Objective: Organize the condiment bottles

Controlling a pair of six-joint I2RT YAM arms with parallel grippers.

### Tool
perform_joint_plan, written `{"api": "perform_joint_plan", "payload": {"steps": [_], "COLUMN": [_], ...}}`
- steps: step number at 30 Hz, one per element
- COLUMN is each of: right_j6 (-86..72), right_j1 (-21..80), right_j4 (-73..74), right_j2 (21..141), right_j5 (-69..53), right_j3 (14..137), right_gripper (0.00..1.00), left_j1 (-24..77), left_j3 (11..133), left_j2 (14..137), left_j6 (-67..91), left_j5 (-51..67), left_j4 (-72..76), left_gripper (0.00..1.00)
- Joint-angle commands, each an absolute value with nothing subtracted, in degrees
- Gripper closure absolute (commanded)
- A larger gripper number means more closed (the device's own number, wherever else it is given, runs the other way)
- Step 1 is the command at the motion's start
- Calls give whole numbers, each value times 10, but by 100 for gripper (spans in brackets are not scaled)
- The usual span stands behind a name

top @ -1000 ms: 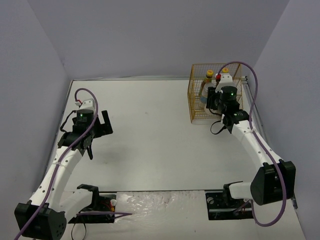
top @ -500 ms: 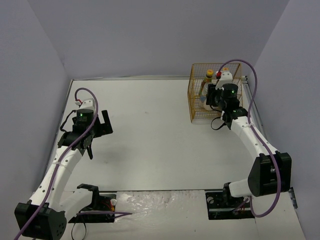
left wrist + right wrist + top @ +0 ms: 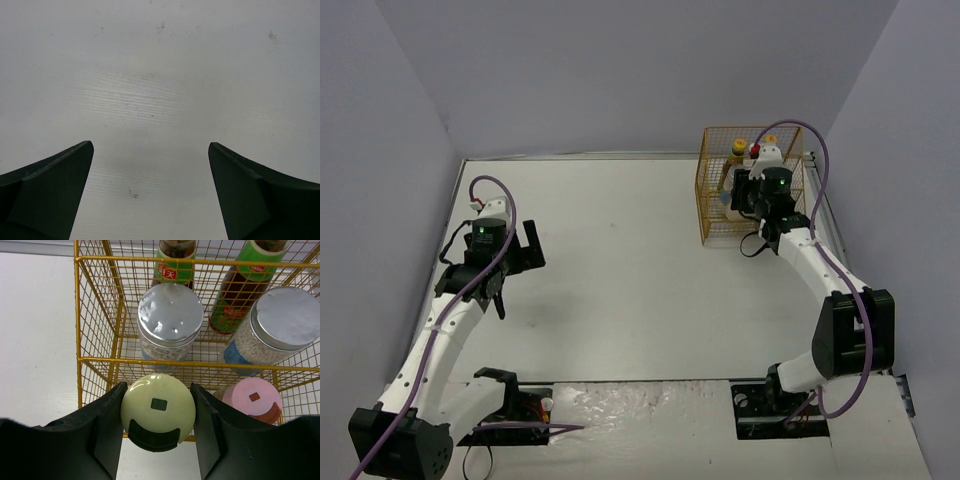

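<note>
While your right gripper (image 3: 158,392) clamps the yellow-green-capped bottle (image 3: 158,415) at the near-left corner of the yellow wire basket (image 3: 125,259) — itself at the table's (image 3: 620,260) far right corner — placement appears in hand. Next, lower it beside the pink-capped bottle (image 3: 252,399), then release. Your left gripper (image 3: 150,147) hangs wide open, empty.

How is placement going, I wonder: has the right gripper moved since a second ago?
Yes. The right gripper, fingers shut on the yellow-green-capped bottle, has moved slightly farther back, deeper over the yellow wire basket.
</note>
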State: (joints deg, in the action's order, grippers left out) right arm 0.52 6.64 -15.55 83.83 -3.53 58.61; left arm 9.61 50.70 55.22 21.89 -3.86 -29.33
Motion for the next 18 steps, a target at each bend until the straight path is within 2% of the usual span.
{"api": "perform_joint_plan", "payload": {"steps": [1, 9, 15, 16, 18], "right_j6": [6, -14, -21, -24, -27], "right_j1": [61, 61, 60, 60, 59], "right_j4": [-234, -256, -259, -256, -250], "right_j2": [844, 878, 903, 908, 912], "right_j5": [-42, -32, -19, -17, -17], "right_j3": [576, 543, 537, 537, 540], "right_gripper": [100, 100, 88, 85, 73], "left_j1": [91, 91, 91, 91, 91], "left_j3": [512, 512, 511, 511, 511], "left_j2": [543, 543, 543, 543, 544], "left_j6": [211, 208, 207, 207, 207], "left_j5": [-40, -40, -40, -40, -39], "left_j4": [-264, -261, -261, -260, -260], "left_gripper": [3, 3, 3, 3, 3]}}
